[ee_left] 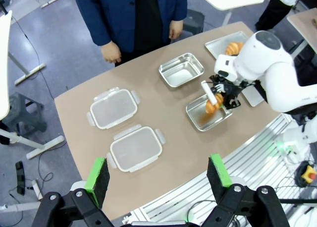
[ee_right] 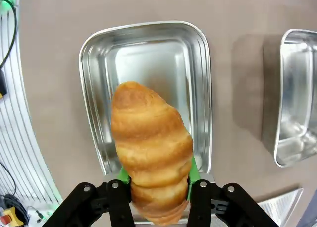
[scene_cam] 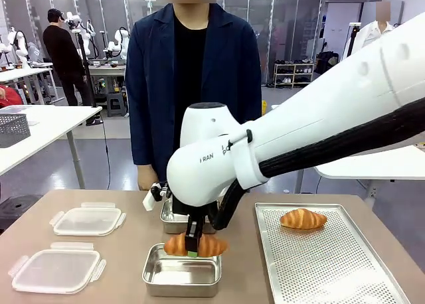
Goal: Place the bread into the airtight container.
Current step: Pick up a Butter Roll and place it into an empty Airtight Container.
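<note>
The right tool (scene_cam: 193, 251) is pinching a golden-brown croissant (scene_cam: 214, 245) across its middle — hanging directly over the nearer shiny rectangular steel container (scene_cam: 180, 289), long axes aligned

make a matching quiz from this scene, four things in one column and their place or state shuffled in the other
Things
1 mid-table croissant
2 right-side croissant
3 near steel container
4 left gripper

Place or state
a open, holding nothing
b empty, right under a croissant
c lying on the perforated tray
d clamped in the right gripper

Pairs: 1-d, 2-c, 3-b, 4-a
</note>
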`<state>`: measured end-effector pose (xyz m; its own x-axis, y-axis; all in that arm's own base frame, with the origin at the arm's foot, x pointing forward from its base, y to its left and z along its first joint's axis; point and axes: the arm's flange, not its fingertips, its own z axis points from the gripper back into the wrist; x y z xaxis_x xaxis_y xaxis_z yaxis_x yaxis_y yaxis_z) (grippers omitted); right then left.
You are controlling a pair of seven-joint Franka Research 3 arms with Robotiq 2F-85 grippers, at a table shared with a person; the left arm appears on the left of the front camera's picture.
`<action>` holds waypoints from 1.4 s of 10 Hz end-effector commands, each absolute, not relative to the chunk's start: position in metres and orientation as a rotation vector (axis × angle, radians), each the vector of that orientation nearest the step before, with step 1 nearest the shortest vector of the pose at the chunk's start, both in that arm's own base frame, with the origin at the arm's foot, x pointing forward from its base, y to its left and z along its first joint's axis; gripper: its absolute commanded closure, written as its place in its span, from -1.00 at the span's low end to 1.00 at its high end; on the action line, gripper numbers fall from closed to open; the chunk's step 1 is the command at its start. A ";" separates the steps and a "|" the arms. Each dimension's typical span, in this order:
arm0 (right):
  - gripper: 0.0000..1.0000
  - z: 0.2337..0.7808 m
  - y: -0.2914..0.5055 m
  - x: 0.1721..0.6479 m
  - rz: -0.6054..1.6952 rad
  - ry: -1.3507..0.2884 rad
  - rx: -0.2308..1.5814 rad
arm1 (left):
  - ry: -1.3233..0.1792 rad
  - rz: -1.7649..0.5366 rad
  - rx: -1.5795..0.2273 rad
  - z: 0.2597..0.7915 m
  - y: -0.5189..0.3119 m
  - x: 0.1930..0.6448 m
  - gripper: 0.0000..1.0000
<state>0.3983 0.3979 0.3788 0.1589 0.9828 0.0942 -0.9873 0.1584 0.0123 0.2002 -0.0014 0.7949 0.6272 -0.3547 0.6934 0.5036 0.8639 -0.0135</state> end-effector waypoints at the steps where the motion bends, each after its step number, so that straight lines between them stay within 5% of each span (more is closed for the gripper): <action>1: 0.07 0.363 0.413 0.404 1.377 -0.055 0.054 | -0.743 -0.509 -0.213 0.795 -0.001 0.200 -1.00; 3: -0.09 0.351 0.421 0.403 1.378 -0.036 0.040 | -0.743 -0.509 -0.213 0.795 -0.001 0.200 -1.00; 4: -0.77 0.348 0.423 0.401 1.384 -0.025 0.034 | -0.743 -0.509 -0.213 0.795 -0.001 0.200 -1.00; 5: -0.99 0.347 0.422 0.403 1.383 -0.032 0.039 | -0.743 -0.509 -0.213 0.795 -0.001 0.200 -1.00; 14: -1.00 0.351 0.418 0.407 1.398 -0.037 0.062 | -0.743 -0.509 -0.213 0.795 -0.001 0.200 -1.00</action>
